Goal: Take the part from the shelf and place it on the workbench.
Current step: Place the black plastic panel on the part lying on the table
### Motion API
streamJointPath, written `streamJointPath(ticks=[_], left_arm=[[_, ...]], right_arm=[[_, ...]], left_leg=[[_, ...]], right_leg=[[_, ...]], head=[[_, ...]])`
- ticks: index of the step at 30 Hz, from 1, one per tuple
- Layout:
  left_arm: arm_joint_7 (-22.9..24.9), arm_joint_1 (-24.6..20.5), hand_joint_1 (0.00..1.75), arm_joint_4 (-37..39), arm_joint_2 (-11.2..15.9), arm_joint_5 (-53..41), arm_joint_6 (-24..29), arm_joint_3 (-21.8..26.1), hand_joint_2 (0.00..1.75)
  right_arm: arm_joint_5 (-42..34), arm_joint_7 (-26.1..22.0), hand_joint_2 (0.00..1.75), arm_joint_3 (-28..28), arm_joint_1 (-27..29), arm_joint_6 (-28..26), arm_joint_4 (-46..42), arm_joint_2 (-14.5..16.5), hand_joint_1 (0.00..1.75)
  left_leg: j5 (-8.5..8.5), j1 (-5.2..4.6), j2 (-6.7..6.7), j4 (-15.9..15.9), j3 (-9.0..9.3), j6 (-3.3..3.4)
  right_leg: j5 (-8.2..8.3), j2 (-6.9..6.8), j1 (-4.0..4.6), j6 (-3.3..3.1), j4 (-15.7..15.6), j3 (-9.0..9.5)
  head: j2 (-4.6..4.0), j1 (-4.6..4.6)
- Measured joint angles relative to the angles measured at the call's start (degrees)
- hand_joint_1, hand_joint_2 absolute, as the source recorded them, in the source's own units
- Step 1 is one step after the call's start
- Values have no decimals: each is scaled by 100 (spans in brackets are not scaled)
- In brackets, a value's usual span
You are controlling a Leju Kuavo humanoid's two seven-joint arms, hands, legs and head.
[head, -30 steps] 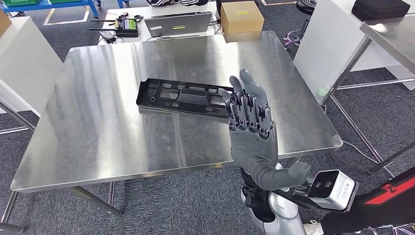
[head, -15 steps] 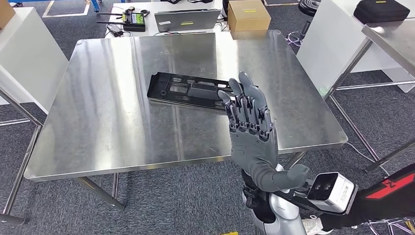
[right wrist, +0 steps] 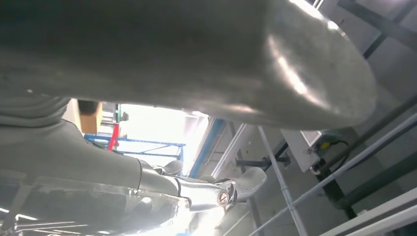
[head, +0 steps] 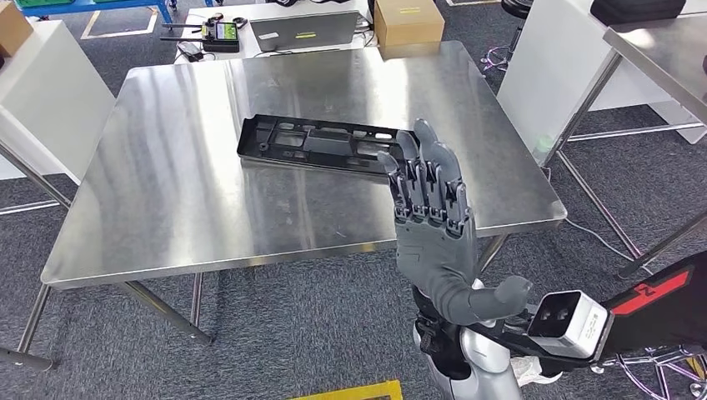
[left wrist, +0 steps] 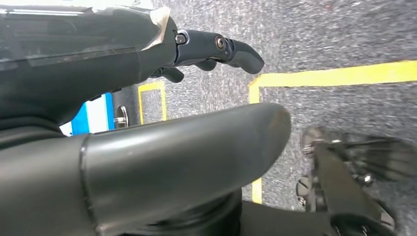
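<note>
Grey carpeted floor (head: 317, 333) all round, with a square stainless-steel workbench (head: 167, 208) standing in the middle on angled legs. Lying flat on the bench top, a little right of centre: the black plastic part (head: 308, 143), long, ribbed and tray-like, its right end hidden behind raised fingers. Nothing touching the part.

In front of the bench's near edge, the right hand (head: 429, 225), raised with its palm to the head camera, fingers straight, slightly apart, pointing up, thumb stuck out to the side, holding nothing. At its wrist, a white camera box (head: 569, 323). In the left wrist view, the left hand (left wrist: 147, 113) over carpet with yellow tape lines (left wrist: 339, 74); thick thumb across the frame, one dark finger stretched out above, nothing seen in it, though the rest of its fingers hidden, so open or closed not clear.

Beyond the bench's far edge, a white table with a grey laptop (head: 304, 31), a cardboard box (head: 408, 21) and a handheld controller (head: 218, 33). At right, a second steel table (head: 659, 50).
</note>
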Motion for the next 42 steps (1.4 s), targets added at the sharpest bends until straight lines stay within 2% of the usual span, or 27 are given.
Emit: streamJointPath(ticks=[1,2,4,5,6,9,10,12,14,15,16,17,19,21,22,24,25,27,29,30,31,32,34,36,38,40,42], left_arm=[[0,0,0,0,1,-1,8,0,0],[0,0,0,0,1,-2,11,0,0],[0,-12,0,0,1,-2,14,0,0],[0,-21,0,0,1,-2,14,0,0],[-1,-27,0,0,1,-2,15,0,0],[-1,-25,0,0,-1,0,16,1,0],[0,-28,0,0,-1,0,17,2,0],[0,-40,0,0,-1,0,19,10,0],[0,-43,0,0,1,1,21,21,0],[0,-38,0,0,-1,2,21,26,0],[0,-35,0,0,-3,3,22,30,0],[0,-32,0,0,-8,3,24,33,0],[0,-32,0,0,-13,2,34,38,0],[0,-33,0,0,-14,-1,52,42,0],[0,-32,0,0,-14,-2,61,43,0],[0,-26,0,1,-10,-2,68,44,0],[-1,-20,0,1,-6,-2,69,45,0],[-1,-7,0,2,-2,-1,72,48,0],[0,-2,0,2,-5,0,72,48,0],[0,-1,0,2,-6,0,73,49,0],[0,0,0,2,-6,0,73,49,0],[0,0,0,2,-5,0,73,50,0],[0,-7,0,2,-5,0,73,54,0],[0,-23,0,1,-5,0,74,64,0],[0,-29,0,0,-5,-1,80,77,0],[0,-24,0,1,-6,-3,88,83,0],[0,-32,0,1,-3,-13,96,86,0]], right_arm=[[0,0,0,-3,6,0,0,0,0],[1,0,0,-6,12,0,0,0,0],[3,-1,0,-12,19,0,-1,1,0],[5,0,0,-15,19,0,-1,1,0],[7,0,0,-17,19,0,-1,2,0],[13,-1,0,-25,20,0,-2,3,0],[12,0,0,-33,20,-1,-2,1,0],[12,1,0,-52,19,-4,-2,-4,0],[13,2,0,-64,22,-8,-1,-8,0],[14,2,0,-66,25,-8,-1,-12,0],[14,2,0,-67,26,-9,0,-16,0],[16,2,0,-68,26,-9,0,-19,0],[33,2,0,-69,22,-12,-1,-20,0],[61,2,0,-70,19,-17,-6,-13,0],[72,2,0,-72,19,-21,-10,-9,0],[83,3,0,-76,23,-31,-15,-4,0],[86,4,0,-78,22,-34,-15,2,0],[87,6,0,-80,21,-39,-15,23,0],[87,6,0,-82,24,-42,-15,41,0],[87,6,0,-84,26,-42,-15,44,0],[87,6,0,-85,29,-42,-15,44,0],[87,6,0,-86,31,-42,-15,44,0],[87,6,0,-89,31,-42,-15,45,0],[87,6,0,-92,26,-42,-16,49,0],[89,7,0,-93,23,-42,-16,50,0],[88,8,0,-94,25,-45,-16,46,0],[84,10,0,-94,21,-57,-16,36,0]], left_leg=[[10,1,0,-5,89,1],[108,1,1,-237,296,12],[330,-8,2,-1005,850,52],[398,-19,0,-1307,1044,85],[422,-36,-3,-1467,1135,121],[514,-74,9,-1536,1097,255],[567,-73,21,-1561,1068,302],[686,-58,49,-1602,967,379],[795,-68,60,-1601,813,409],[852,-70,66,-1598,732,406],[908,-70,72,-1595,654,397],[964,-69,75,-1593,582,383],[1073,-69,69,-1586,468,338],[1178,-85,60,-1582,407,274],[1228,-89,59,-1586,398,239],[1310,-73,57,-1605,387,162],[1258,-57,51,-1574,359,129],[837,-30,33,-1245,240,78],[257,-21,19,-531,62,38],[119,-17,16,-198,8,22],[103,-11,16,3,19,13],[193,-5,17,-6,136,12],[411,3,21,-636,672,35],[424,-13,17,-1336,1162,69],[384,-52,5,-1546,1265,112],[466,-61,25,-1589,1203,209],[595,-50,57,-1632,1090,325]], right_leg=[[30,-1,6,8,12,-50],[51,0,8,22,28,-93],[80,0,24,55,73,-155],[94,0,38,78,93,-180],[112,-2,50,107,108,-201],[169,-3,42,225,124,-257],[109,-2,38,243,186,-307],[-250,1,33,206,621,-499],[-691,3,24,170,1351,-733],[-802,3,18,190,1621,-776],[-808,3,12,235,1705,-727],[-728,3,5,295,1581,-575],[-528,5,-10,379,824,-1],[-475,22,5,357,100,468],[-486,31,20,319,-53,543],[-428,36,13,219,-78,478],[-382,29,-1,160,-73,439],[-260,12,-36,34,-80,339],[-137,2,-9,-23,-70,217],[-76,0,3,-22,-61,146],[-20,-1,13,-15,-47,71],[26,-1,17,-1,-27,-7],[87,-1,16,37,26,-129],[132,-7,36,94,78,-203],[193,-15,45,174,92,-245],[208,-13,47,245,120,-308],[-68,-6,45,231,414,-467]], head=[[0,0],[0,-1],[0,0],[0,5],[0,9],[0,15],[0,17],[0,34],[0,48],[0,48],[0,47],[0,47],[0,47],[1,42],[1,38],[0,37],[0,34],[0,28],[0,25],[0,23],[0,23],[0,22],[0,21],[0,26],[0,32],[0,31],[0,44]])
